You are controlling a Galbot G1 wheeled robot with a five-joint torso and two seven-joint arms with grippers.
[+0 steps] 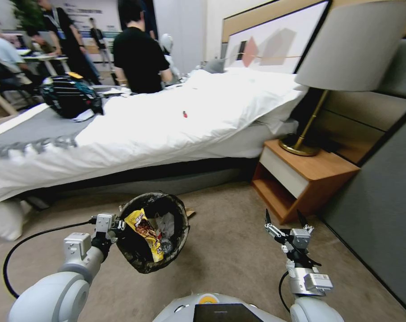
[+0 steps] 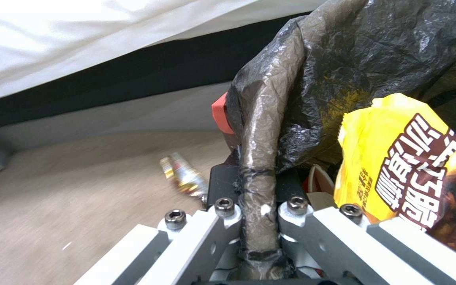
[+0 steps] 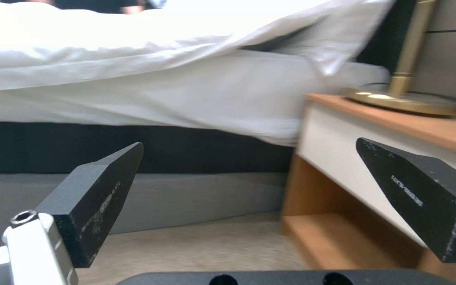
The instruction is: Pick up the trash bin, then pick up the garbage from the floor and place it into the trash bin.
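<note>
Clamping the bag-wrapped rim of the trash bin [image 1: 151,232], the left hand [image 1: 116,225] holds it off the carpet, tilted with its mouth toward the head camera; the crinkled black liner [image 2: 376,51] is folded over the rim, and a yellow snack wrapper [image 1: 145,232] with brown print plus white tissue [image 1: 166,223] sit inside. Left wrist view shows a small bottle [image 2: 184,176] with a gold label lying on the floor near the bed [image 1: 176,116]. Right hand [image 1: 285,222] hovers empty, fingers spread wide, near the nightstand [image 1: 310,179].
</note>
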